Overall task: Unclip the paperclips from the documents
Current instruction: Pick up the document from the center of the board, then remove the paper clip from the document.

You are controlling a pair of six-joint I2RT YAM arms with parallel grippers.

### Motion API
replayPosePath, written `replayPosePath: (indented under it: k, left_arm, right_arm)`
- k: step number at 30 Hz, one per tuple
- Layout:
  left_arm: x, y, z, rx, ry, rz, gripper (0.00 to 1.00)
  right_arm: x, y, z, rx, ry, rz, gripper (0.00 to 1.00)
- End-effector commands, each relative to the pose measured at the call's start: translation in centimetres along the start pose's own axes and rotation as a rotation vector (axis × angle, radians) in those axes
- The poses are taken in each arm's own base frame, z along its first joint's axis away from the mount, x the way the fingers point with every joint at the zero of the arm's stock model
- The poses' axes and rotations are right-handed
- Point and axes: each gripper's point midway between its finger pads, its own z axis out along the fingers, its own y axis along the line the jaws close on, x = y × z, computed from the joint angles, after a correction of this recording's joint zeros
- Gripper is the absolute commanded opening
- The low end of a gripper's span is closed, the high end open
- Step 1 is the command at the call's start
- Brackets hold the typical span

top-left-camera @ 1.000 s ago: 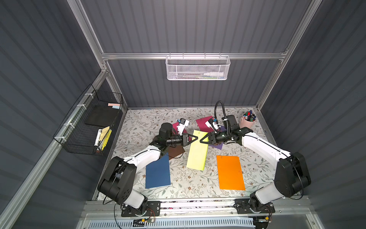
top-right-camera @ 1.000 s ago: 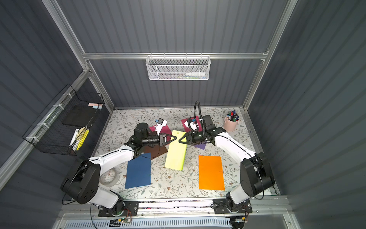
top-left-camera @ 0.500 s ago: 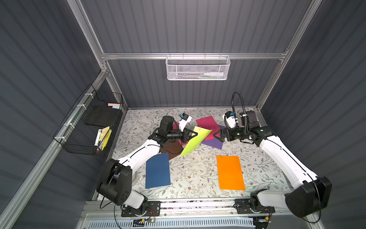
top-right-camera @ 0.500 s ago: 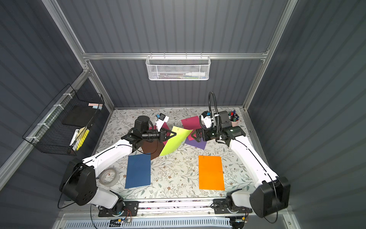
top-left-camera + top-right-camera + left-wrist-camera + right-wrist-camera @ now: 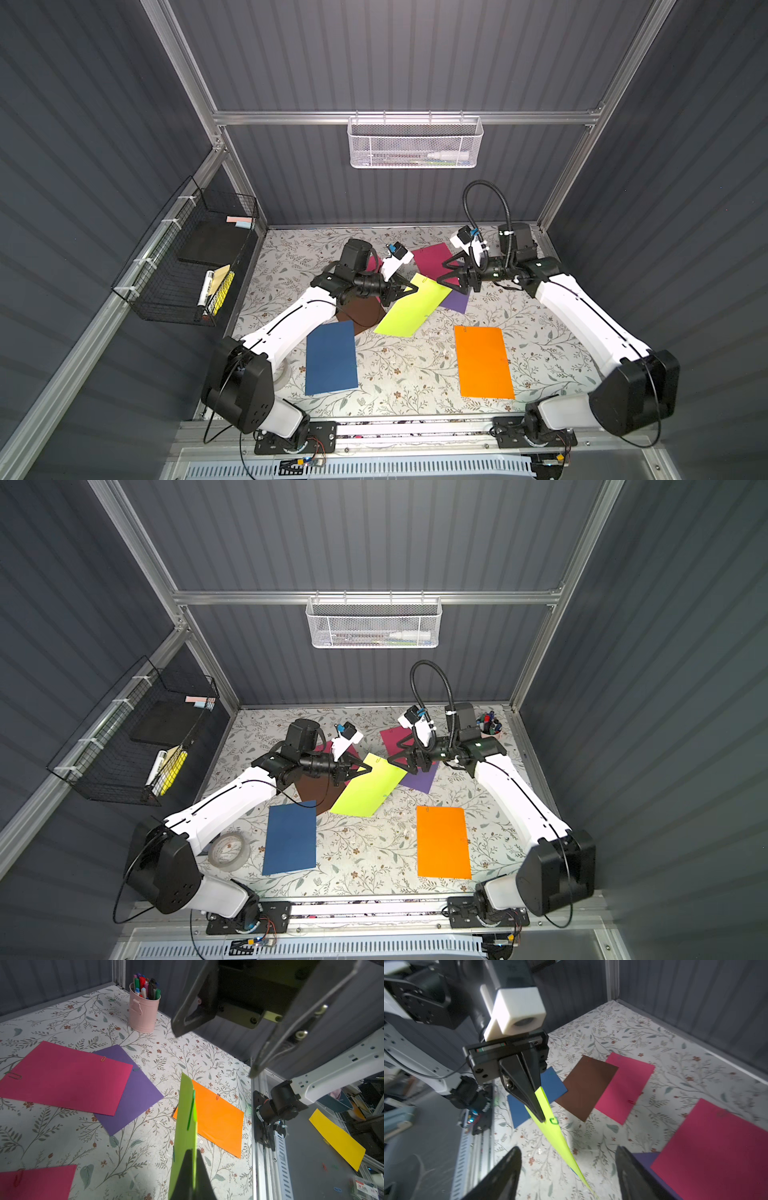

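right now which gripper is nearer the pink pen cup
Right: right gripper is open over the magenta sheet near the pink pen cup; left gripper, shut on the lime sheet, is farther.

Both top views look steeply down from high above the front rail, facing the back wall. They sit far enough off to hold the whole floral-patterned tabletop (image 5: 540, 316), both arms and the white wire-mesh wall basket (image 5: 413, 143). They share nearly everything, shifted slightly sideways.

The left wrist camera rides close behind the left gripper (image 5: 192, 1153), looking across the table at the right gripper (image 5: 214, 1053) and the flat orange paper sheet (image 5: 218, 1118).

The right wrist camera faces the opposite way, close over its own fingers, towards the left arm. Both wrist views share the lime yellow-green paper sheet (image 5: 185, 1122), seen edge-on.
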Motion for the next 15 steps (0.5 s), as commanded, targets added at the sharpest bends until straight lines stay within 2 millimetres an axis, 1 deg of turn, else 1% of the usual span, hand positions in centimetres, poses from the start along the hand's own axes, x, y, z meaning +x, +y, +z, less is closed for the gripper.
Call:
replayPosePath:
  k: [1, 5, 9, 12, 15]
  left_arm:
    - [-0.2, -1.4, -0.3, 0.045, 0.023, 0.063, 0.0]
    - [-0.4, -1.8, -0.5, 0.06, 0.017, 0.074, 0.0]
    - [-0.2, -1.9, -0.4, 0.068, 0.02, 0.072, 0.0]
    - [-0.2, -2.1, -0.5, 0.076, 0.018, 0.075, 0.0]
    - [-0.4, -2.2, -0.5, 0.081, 0.015, 0.078, 0.0]
  right_arm:
    - [-1.1, 2.8, -0.1, -0.19, -0.051, -0.024, 0.64]
    - [-1.1, 3.4, 0.1, -0.287, -0.066, 0.023, 0.49]
    - [-0.9, 3.6, 0.4, -0.334, -0.071, 0.054, 0.36]
    - [-0.8, 3.4, 0.9, -0.333, -0.062, 0.065, 0.33]
    - [-0.4, 3.0, 1.3, -0.31, -0.04, 0.069, 0.33]
